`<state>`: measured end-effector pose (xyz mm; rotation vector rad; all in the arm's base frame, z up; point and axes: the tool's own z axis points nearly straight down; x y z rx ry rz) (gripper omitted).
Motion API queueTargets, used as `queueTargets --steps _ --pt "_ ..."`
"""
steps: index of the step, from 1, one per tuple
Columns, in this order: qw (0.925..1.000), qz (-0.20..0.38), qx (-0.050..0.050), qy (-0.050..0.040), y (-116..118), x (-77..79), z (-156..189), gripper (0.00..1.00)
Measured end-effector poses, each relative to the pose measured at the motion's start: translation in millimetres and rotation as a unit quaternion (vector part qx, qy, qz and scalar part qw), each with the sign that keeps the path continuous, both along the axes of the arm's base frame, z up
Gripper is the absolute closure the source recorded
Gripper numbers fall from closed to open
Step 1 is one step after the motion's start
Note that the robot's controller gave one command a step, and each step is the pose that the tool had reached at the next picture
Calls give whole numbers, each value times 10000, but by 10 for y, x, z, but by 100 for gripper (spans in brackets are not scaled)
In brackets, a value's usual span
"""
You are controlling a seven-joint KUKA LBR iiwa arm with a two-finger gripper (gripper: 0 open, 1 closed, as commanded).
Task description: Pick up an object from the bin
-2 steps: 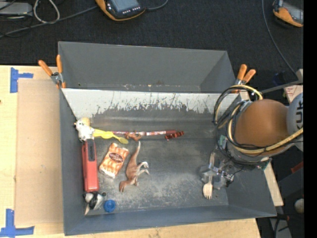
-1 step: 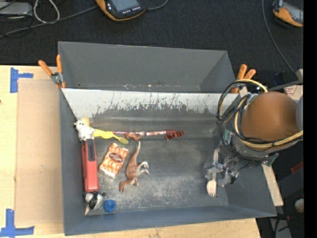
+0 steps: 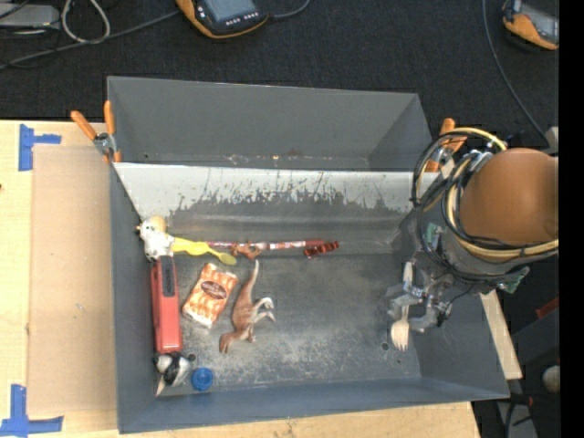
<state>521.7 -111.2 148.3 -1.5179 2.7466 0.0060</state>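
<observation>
Brown toy dinosaur (image 3: 245, 310) lies well apart from the gripper (image 3: 411, 322) at the bin's (image 3: 274, 395) right; claw opening cannot be told.

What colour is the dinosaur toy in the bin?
Brown; the dinosaur toy lies left of centre in the camera view.

Grey bin (image 3: 328, 345) holds red bar (image 3: 166, 307), brown dinosaur (image 3: 245, 314), perhaps snack packet (image 3: 211, 296)

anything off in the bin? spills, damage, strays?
Nothing spilled or broken. Most things crowd the left side of the bin: red bar, orange packet, brown dinosaur lying flat. One small white piece sits alone near the right wall, just by the gripper. The back wall is heavily scuffed.
</observation>
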Motion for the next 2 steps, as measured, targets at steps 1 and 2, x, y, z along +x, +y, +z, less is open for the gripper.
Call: queueTargets --steps 1,2 --pt "10000 -11 6 6 8 0 219 100" --pt "10000 -20 8 -3 12 6 385 100"
